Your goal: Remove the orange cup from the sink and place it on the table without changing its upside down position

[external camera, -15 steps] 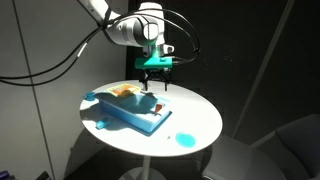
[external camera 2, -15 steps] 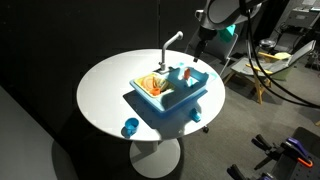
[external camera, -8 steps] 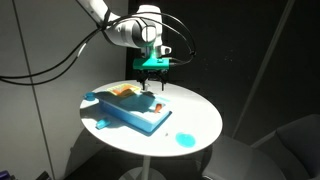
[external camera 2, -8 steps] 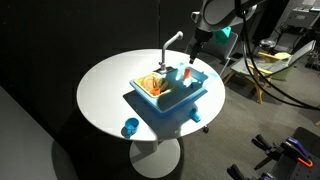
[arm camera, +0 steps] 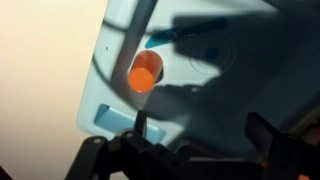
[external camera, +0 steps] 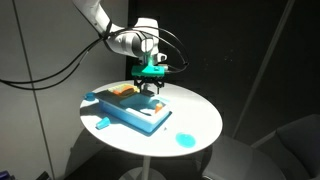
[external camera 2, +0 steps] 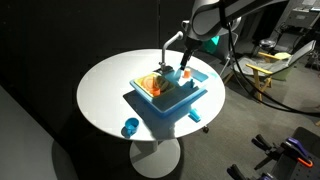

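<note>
**Dark room, round white table (external camera 2: 108, 80): lining up the grasp**

Gripper (arm camera: 200, 128), fingers spread wide, hovers over the light blue toy sink block (external camera 2: 190, 100). The tiny bright orange cup (arm camera: 145, 72) sits in the sink, outside the fingers (beyond one fingertip). Best approach: centre over the cup, clear the thin white faucet (external camera 2: 165, 52), descend straight, squeeze gently to avoid tipping.

Sink (external camera 2: 170, 97) on desk (external camera 2: 105, 85), claw (external camera: 151, 88) above.
The cup (arm camera: 145, 72) stands inside the sink, beneath the claw; a small dish (external camera 2: 130, 127) lies well apart near the desk's edge.
</note>
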